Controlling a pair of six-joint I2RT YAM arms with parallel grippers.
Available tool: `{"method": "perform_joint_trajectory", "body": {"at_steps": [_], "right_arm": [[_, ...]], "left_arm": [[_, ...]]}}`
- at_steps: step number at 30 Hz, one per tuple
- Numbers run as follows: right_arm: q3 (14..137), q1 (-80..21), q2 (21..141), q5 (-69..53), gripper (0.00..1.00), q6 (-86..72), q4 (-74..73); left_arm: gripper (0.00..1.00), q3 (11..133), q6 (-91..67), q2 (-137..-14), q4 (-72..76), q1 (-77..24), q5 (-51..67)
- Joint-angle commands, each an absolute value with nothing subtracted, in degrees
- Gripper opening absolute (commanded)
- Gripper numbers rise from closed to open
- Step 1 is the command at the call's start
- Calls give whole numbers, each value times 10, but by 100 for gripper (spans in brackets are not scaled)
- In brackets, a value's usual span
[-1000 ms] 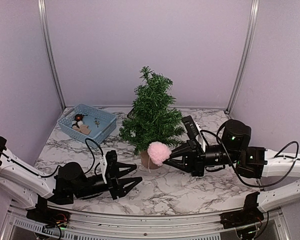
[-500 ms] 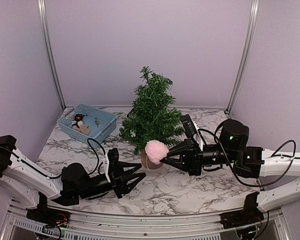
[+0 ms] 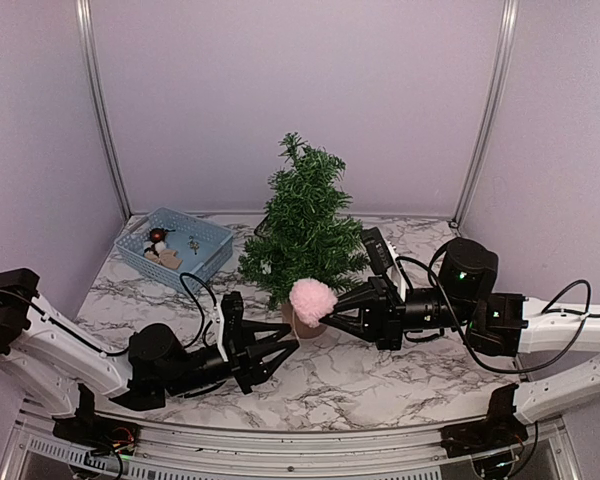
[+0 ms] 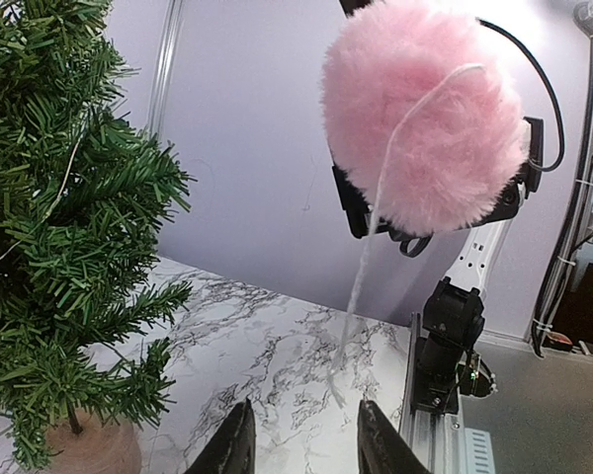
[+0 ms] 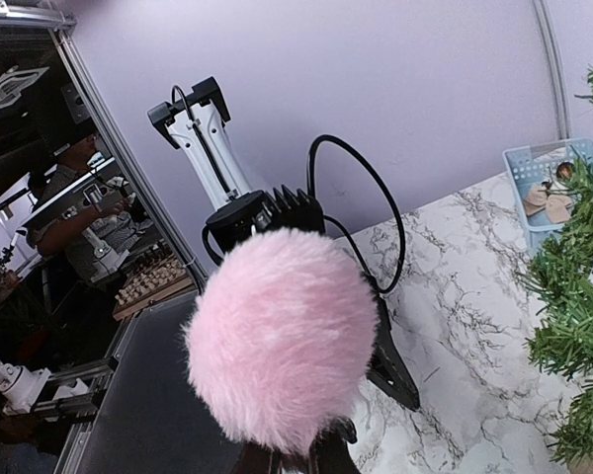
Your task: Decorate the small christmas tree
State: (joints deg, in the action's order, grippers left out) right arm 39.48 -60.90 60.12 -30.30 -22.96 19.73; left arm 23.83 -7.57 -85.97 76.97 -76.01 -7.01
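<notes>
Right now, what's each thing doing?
Tree, standing upright.
Pompom, gripped in the air, string dangling.
Basket, upright, small ornaments inside.
Left end effector, open, empty, under the string.
Right end effector, shut on the pompom.

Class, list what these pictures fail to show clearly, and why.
- Right wrist view: the right tool has its fingertips hidden behind the pink pom-pom.
- Top view: contents of the blue basket too small to identify.
- Top view: pom-pom partly covers the small christmas tree at its stump.

- In front of the small christmas tree (image 3: 302,235), a pink pompom (image 3: 313,301) blocked the stump.
- To its left stood a blue basket (image 3: 175,246).
- To its right rear, the counter (image 3: 425,236) lay open.
</notes>
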Motion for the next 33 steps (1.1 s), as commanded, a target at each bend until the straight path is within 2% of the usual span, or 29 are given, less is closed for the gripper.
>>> {"method": "perform_joint_trajectory", "body": {"at_steps": [1, 12, 23, 33], "right_arm": [[409, -614, 602, -296, 0, -237, 215], [402, -614, 599, -292, 0, -237, 215], [381, -614, 582, -260, 0, -240, 206], [352, -599, 565, -160, 0, -262, 174]], "left_arm": [[34, 260, -82, -871, 800, -763, -60], [31, 267, -87, -884, 809, -763, -61], [0, 258, -98, -878, 809, -760, -89], [0, 248, -140, -843, 712, -751, -148]]}}
